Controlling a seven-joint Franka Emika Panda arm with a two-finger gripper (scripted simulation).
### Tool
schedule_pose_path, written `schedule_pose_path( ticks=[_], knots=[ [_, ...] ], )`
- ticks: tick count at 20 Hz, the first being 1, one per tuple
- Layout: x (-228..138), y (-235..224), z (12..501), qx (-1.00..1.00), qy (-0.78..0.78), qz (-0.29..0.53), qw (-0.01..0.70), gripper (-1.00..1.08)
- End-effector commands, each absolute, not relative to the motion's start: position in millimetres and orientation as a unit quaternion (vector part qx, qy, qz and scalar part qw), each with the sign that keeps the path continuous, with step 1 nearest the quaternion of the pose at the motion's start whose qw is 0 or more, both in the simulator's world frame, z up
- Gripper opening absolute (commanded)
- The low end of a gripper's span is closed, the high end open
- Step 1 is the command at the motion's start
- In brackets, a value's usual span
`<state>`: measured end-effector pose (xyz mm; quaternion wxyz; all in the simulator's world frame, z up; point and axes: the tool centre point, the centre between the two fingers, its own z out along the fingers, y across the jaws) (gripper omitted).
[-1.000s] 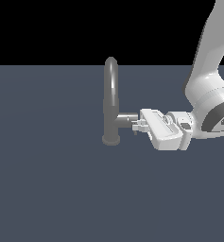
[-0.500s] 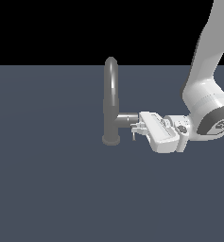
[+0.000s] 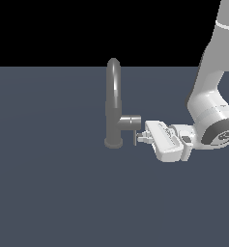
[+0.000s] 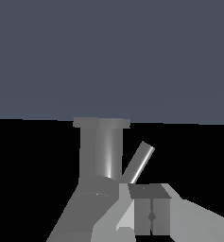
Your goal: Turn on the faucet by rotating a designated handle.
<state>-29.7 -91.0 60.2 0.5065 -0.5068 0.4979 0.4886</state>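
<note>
Pincer (image 3: 141, 138) has dropped lower against the handle (image 3: 135, 137), which now hangs downward off the faucet (image 3: 114, 103); rotation underway. Can't tell pincer opening or grip.

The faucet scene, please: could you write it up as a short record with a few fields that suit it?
faucet: tall grey tap with arched spout, upright on a round base on the dark floor
side cylinder: short stub pointing toward the exterior view's right
handle: thin dark rod hanging down from the stub's end
gripper: white, level with the handle, approaching from the exterior view's right
contact: fingertips right at the handle; touch cannot be confirmed
jaw state: cannot tell
arm: white Panda arm coming in from upper right
</note>
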Motion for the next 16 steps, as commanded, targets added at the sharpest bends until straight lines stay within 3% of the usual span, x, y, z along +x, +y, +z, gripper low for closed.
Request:
schedule_pose_path(
  ticks=[1, 16],
  knots=[
    [-28, -91, 62, -0.508, 0.497, 0.487, 0.507, -1.0],
    [7, -81, 42, -0.504, 0.498, 0.497, 0.502, -1.0]
  ],
)
